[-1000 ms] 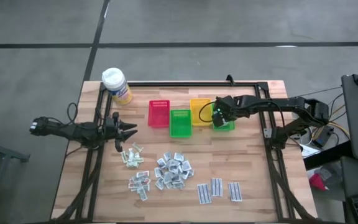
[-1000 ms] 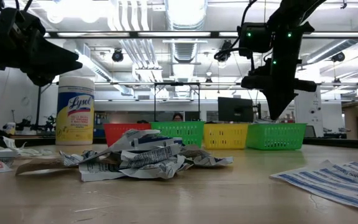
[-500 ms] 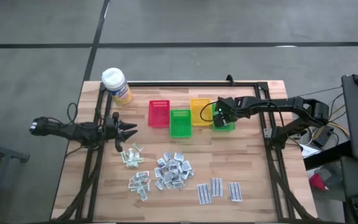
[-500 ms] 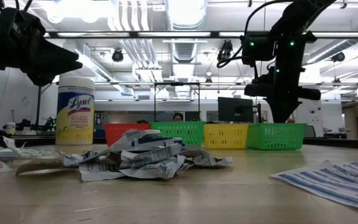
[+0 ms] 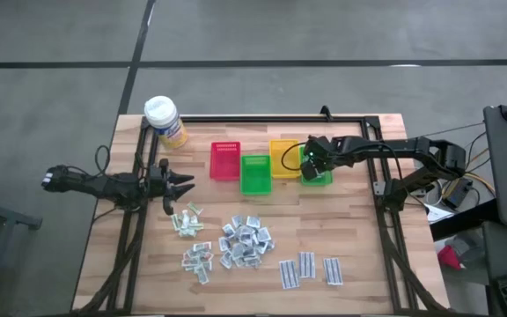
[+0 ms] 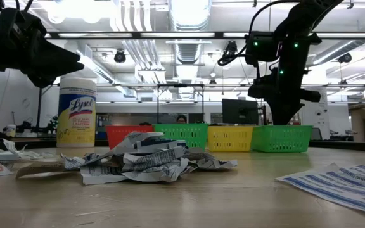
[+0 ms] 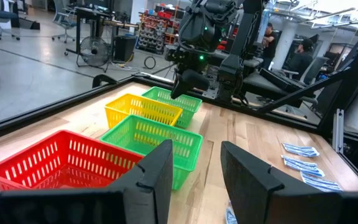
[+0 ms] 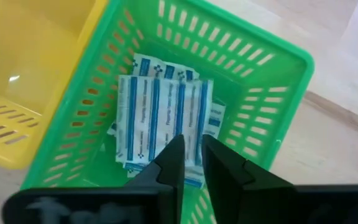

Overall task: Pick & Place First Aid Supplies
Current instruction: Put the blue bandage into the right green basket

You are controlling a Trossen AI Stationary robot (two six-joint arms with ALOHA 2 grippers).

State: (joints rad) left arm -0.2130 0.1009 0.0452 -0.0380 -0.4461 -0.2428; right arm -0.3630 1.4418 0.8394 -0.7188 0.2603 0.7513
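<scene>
Right gripper (image 8: 190, 163) over the far green bin (image 8: 272, 106), fingers slightly parted, nothing between them. Below it, in that bin, striped strips (image 8: 160, 115) lying flat in a stack. Left gripper (image 5: 181, 183) hovering apart, fingers open, empty. Just beside and below it on the table (image 5: 359, 255), loose packets (image 5: 245, 242); more strips (image 5: 306, 269) farther off.

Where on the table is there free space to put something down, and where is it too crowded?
Bare wood lies between the right green bin and the blue-striped strips, toward the table's right edge. Another free patch separates the yellow bottle and the red bin. It is crowded around the crinkly packet pile and the sachets under the left gripper.
</scene>
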